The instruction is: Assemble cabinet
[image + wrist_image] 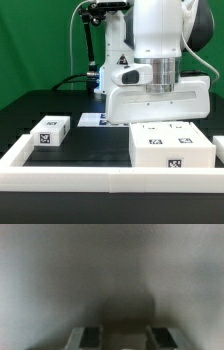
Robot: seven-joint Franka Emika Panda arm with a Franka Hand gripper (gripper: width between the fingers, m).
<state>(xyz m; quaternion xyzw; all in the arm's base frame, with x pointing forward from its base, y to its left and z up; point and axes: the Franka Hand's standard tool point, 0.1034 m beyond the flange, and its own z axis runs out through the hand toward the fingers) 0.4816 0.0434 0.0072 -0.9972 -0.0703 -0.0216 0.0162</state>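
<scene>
In the exterior view my gripper (157, 84) is down just behind a large white cabinet piece (160, 104) right of centre, and its fingertips are hidden behind that piece. That piece is a white box-shaped cabinet body (170, 146) with several black-and-white tags. A smaller white tagged piece (50, 131) lies at the exterior view's left. In the wrist view a blurred white surface (110, 274) fills the picture very close up. Both fingers (90, 337) stand fairly close together, with that surface filling the gap between them.
A low white border frame (90, 176) runs along the front and up the exterior view's left side. The marker board (92, 120) lies flat behind the small piece. The table is black, with a green backdrop and dark cables behind the arm.
</scene>
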